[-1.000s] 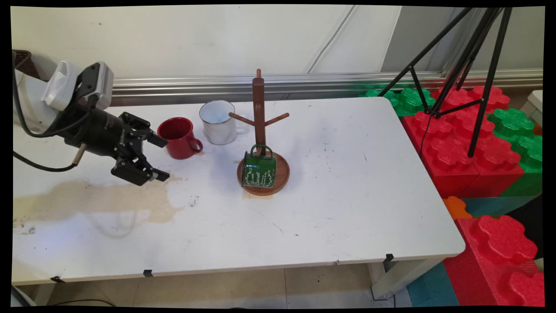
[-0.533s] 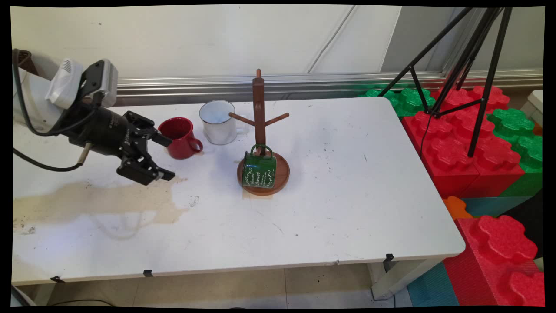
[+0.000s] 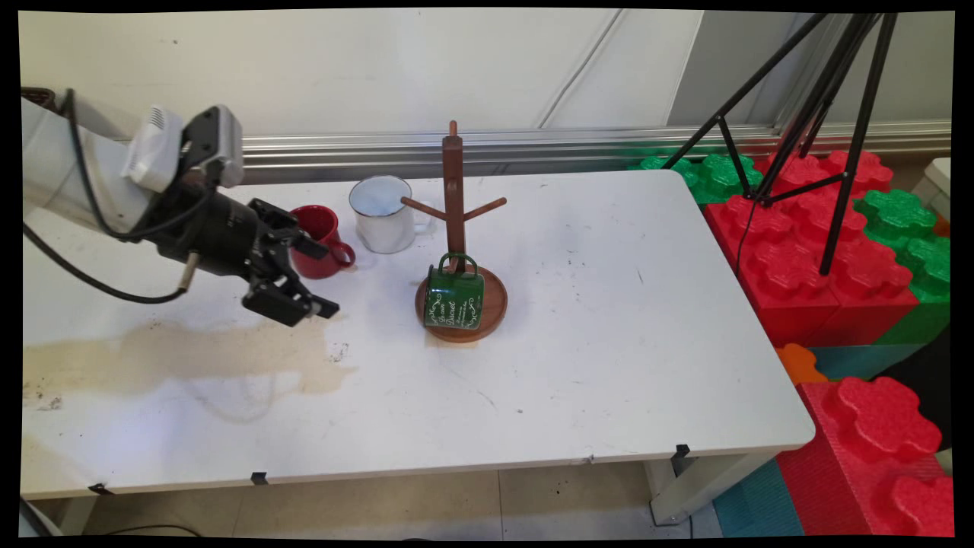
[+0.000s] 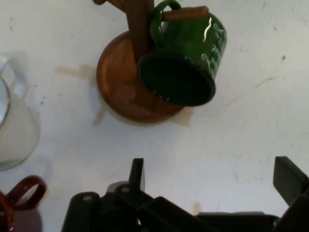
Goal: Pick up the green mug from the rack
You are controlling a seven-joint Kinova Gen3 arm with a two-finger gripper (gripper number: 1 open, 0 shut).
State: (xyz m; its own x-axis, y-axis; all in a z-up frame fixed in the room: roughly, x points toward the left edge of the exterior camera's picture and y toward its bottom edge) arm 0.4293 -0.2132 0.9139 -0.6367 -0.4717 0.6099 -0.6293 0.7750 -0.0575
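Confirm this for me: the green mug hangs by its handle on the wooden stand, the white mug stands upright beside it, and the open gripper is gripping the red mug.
Not quite. The gripper is open but grips nothing: it hovers beside the red mug, as the main view shows. The green mug does hang by its handle on the wooden stand, and the white mug stands upright beside it.

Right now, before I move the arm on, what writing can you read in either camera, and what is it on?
"Discret": white script on the side of the green mug hanging on the wooden mug tree; the smaller lines around it are too small to read.
Small white print on the gripper body: too small to read.
Red mug and white mug: no writing visible.
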